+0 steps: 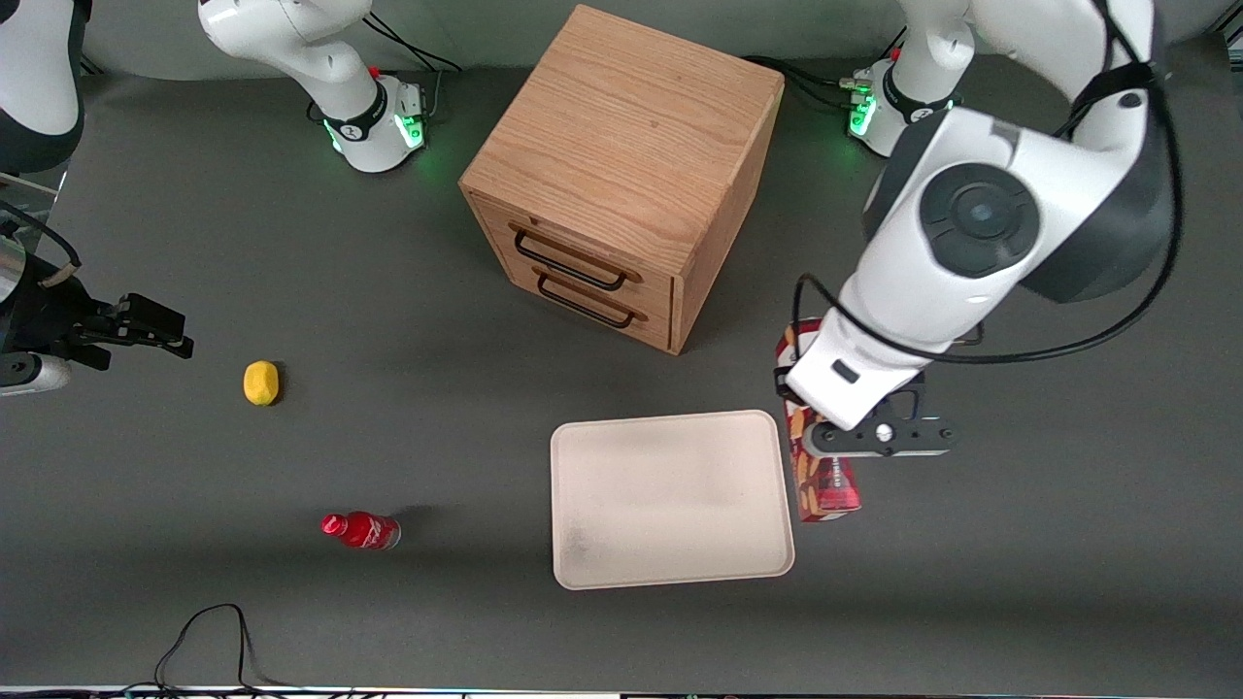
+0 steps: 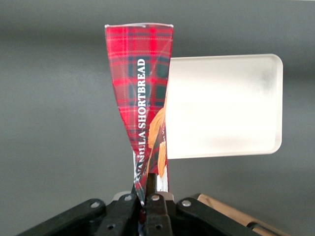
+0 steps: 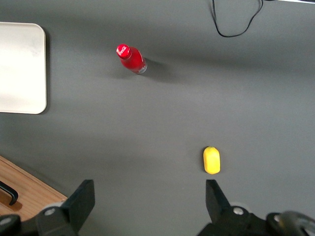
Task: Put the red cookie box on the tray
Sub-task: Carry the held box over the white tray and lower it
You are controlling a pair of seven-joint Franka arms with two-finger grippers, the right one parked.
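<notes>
The red cookie box (image 1: pixel 831 491) is a long tartan-red carton held in the air beside the tray (image 1: pixel 668 500), toward the working arm's end of the table. My left gripper (image 1: pixel 816 432) grips the box's middle, and the arm hides the box's upper half in the front view. In the left wrist view the gripper (image 2: pixel 146 194) is shut on the box (image 2: pixel 140 83), pinching its middle so the carton is squeezed narrow there. The cream-white tray (image 2: pixel 226 105) lies lower than the box, to one side, with nothing on it. The box does not touch the table.
A wooden two-drawer cabinet (image 1: pixel 621 165) stands farther from the front camera than the tray. A small red bottle (image 1: pixel 361 530) and a yellow lemon (image 1: pixel 260 382) lie toward the parked arm's end. A black cable (image 1: pixel 209 641) loops near the front edge.
</notes>
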